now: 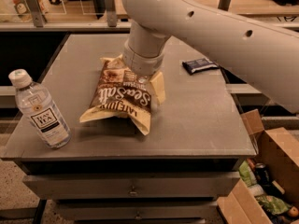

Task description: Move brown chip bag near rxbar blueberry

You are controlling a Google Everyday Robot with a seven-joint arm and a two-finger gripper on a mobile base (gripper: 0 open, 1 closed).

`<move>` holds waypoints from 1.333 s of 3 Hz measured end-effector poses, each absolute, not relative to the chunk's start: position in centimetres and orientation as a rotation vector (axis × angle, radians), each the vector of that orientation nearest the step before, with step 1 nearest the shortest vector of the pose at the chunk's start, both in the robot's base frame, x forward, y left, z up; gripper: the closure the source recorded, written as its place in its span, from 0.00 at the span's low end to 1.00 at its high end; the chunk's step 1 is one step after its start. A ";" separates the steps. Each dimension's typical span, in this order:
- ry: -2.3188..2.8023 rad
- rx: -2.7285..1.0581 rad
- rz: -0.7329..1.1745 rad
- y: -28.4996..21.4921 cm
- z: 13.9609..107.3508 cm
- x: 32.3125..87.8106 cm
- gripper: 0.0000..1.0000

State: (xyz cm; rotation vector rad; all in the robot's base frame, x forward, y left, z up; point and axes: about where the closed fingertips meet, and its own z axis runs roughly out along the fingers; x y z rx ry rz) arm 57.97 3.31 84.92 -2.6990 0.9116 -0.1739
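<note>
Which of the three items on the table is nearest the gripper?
The brown chip bag: the gripper is at its far end. The rxbar blueberry sits apart on the right, the water bottle on the left.

We take this for a lab or office test area: a grey cabinet (196, 120) with drawers (93, 186) serves as table, a cardboard box (280, 155) of snacks stands beside it, and a robot's gripper (141, 77) hangs low over the cabinet's middle.

A water bottle (39, 111) stands on the grey table (196, 120), cardboard box (280, 153) beside.
</note>
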 end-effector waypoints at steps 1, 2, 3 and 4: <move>0.888 -2.711 -0.170 3.5 84.1 57.7 0.00; 0.883 -2.713 -0.176 3.6 83.6 57.5 0.17; 0.902 -2.714 -0.172 3.5 83.3 57.5 0.41; 0.937 -2.709 -0.165 3.2 83.5 57.7 0.64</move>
